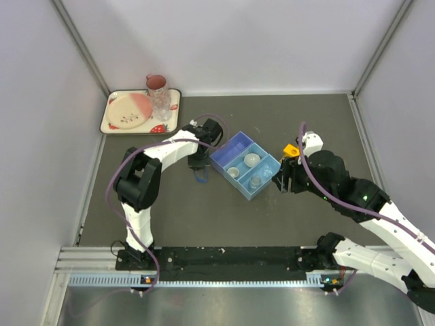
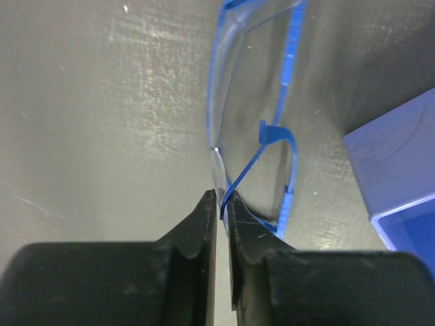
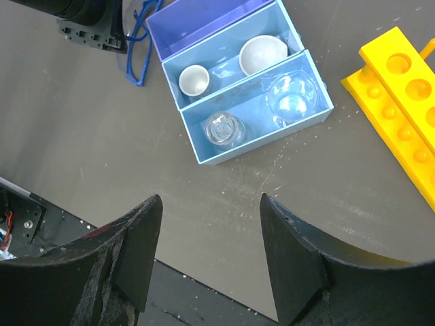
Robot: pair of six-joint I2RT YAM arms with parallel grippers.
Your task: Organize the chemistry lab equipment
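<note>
Table (image 1: 204, 217): dark grey, faintly speckled. Divided tray (image 3: 204, 20): periwinkle in upper compartment, pale blue in the two lower. Dishes (image 3: 262, 54): plain white. Beaker (image 3: 223, 129): clear. Goggles (image 2: 253, 95): clear lens, blue rim. Tube rack (image 3: 401, 95): bright yellow. Upper left of top view: cream tray (image 1: 175, 98) with red strawberry print, pink-and-cream plate (image 1: 129, 111), pink mug (image 1: 157, 83). Left fingers (image 2: 194, 251): black. Arms (image 1: 170, 146): white shells, black joints, purple cables (image 1: 107, 193).

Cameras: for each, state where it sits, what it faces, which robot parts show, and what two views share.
Top external: above and behind, looking down on the table; left arm, right arm show.
Left wrist: faces the goggles pinched in left pincer.
Right wrist: looks down on blue tray past open right pincer.
Shared: blue tray, goggles.
</note>
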